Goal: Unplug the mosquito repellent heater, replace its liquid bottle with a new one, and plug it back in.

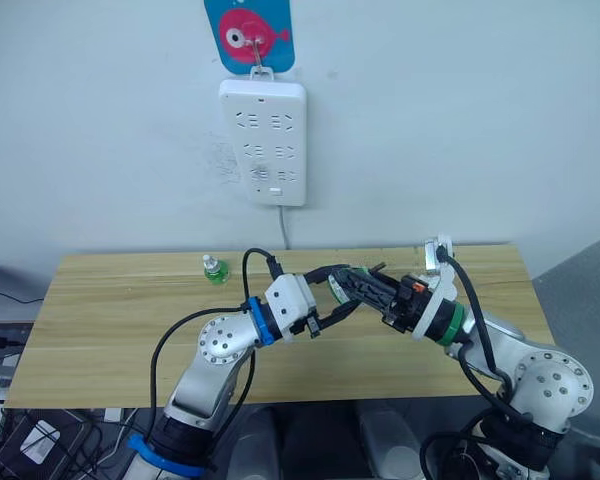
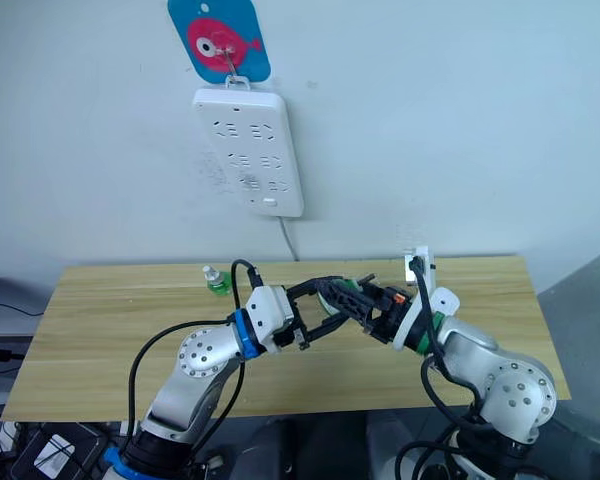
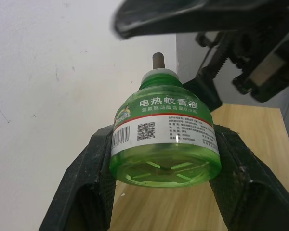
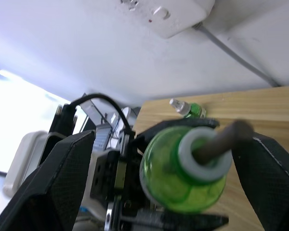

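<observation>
A green liquid bottle [image 3: 164, 130] with a white label and a brown wick is clamped between the fingers of my left gripper [image 3: 166, 137], held above the middle of the wooden table [image 1: 110, 330]. The same bottle [image 4: 178, 178] points its wick toward my right wrist. My right gripper [image 4: 171, 139] is open, its fingers [image 4: 53, 178] spread wide on either side of the bottle and apart from it. The two grippers meet at the bottle [image 1: 352, 287]. A second small green bottle [image 1: 214, 269] with a white cap stands upright at the table's back left. The mosquito repellent heater is out of view.
A long white power strip [image 1: 264, 140] hangs on the wall from a hook on a blue card with a pink fish, with nothing plugged into its sockets. Its cable [image 1: 283, 225] drops behind the table. Boxes and cables lie on the floor to the left.
</observation>
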You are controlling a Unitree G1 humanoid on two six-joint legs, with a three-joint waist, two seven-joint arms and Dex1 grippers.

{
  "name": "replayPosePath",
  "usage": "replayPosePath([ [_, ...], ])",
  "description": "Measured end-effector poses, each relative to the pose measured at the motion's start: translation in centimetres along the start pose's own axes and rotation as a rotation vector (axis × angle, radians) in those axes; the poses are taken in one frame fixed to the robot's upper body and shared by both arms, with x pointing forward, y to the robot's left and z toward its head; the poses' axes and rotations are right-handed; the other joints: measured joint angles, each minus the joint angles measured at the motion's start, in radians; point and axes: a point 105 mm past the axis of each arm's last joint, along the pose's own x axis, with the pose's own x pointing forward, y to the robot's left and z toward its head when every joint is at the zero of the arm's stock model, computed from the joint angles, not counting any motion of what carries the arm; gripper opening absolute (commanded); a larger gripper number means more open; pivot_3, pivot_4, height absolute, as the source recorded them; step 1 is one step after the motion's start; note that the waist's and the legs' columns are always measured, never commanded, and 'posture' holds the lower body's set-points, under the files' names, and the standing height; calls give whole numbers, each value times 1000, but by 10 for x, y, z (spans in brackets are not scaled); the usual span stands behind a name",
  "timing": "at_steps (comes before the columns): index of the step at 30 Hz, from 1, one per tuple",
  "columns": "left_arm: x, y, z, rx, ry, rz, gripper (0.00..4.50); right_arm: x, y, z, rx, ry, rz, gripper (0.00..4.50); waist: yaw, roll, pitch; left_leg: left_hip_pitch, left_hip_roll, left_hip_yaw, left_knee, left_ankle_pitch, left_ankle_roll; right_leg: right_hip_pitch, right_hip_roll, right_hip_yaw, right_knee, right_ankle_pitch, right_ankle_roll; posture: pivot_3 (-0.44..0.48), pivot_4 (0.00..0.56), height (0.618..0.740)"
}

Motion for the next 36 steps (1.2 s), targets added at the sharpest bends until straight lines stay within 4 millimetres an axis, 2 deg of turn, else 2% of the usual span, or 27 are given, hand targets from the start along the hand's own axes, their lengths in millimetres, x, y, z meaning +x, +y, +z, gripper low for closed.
replayPosePath([
  [3, -1, -1, 0, 2, 1, 0, 2281, -3, -3, 0, -2, 3, -10, 3869, 0, 0, 0, 0, 0, 0, 0, 0, 0, 0, 0, 0, 0, 0, 0, -206, 258, 740],
  [10, -2, 0, 2, 3, -2, 17, 2281, -6, -6, -1, 21, -14, -16, 1404, -2, 0, 0, 0, 0, 0, 0, 0, 0, 0, 0, 0, 1, 0, 0, -205, 256, 740],
  [12, -2, 0, 2, 3, -4, 18, 2281, -6, -6, 0, 31, -24, -10, 832, -2, 0, 0, 0, 0, 0, 0, 0, 0, 0, 0, 0, 1, 0, 0, -207, 253, 740],
  [19, -4, -3, 3, 0, -7, 22, 2281, -7, -5, -1, 51, -9, -3, 829, -4, 0, 0, 0, 0, 0, 0, 1, 0, 0, 0, 0, 1, 0, 0, -200, 248, 740],
  [21, -4, -3, 3, 2, -9, 23, 3011, -7, -4, 0, 52, -7, 0, 829, -4, 0, 0, 0, 0, 0, 0, 1, 0, 0, 0, 0, 1, 0, 0, -196, 247, 740],
  [25, -8, -1, 0, 24, 24, 13, 4154, -4, 2, -7, 40, 49, 35, 829, -8, 0, 0, 0, 0, 0, 0, 1, 0, 0, 0, 0, 1, 0, 0, -192, 250, 740],
  [26, -12, 0, -2, 36, 47, 10, 4407, -4, 1, -7, 25, 61, 29, 829, -8, 0, 0, 0, 0, 0, 0, 1, 0, 0, 0, 0, 1, 0, 0, -192, 250, 740],
  [27, -20, 2, -7, 48, 84, 15, 4430, -5, -2, -5, -2, 74, 14, 829, -8, 0, 0, 0, 0, 0, 0, 1, 0, 0, 0, 0, 1, 0, 0, -192, 250, 740],
  [30, -44, 9, -18, 54, 187, 32, 4435, -7, -14, 1, -86, 74, -48, 829, -8, 0, 0, 0, 0, 0, 0, 1, 0, -1, 0, 0, 1, 0, 0, -192, 250, 740],
  [33, -67, 7, -24, 26, 273, 11, 4435, -7, -42, 10, -327, 81, -197, 829, -7, 0, 0, 0, 0, 0, 0, 1, 0, -1, 0, 0, 1, 0, 0, -163, 257, 740],
  [36, -70, -1, -21, -20, 281, -16, 4435, -2, -67, 11, -547, 82, -280, 829, 1, -1, 0, 0, 0, 0, 0, 1, 0, -1, 0, 0, 0, 0, 0, -158, 260, 740],
])
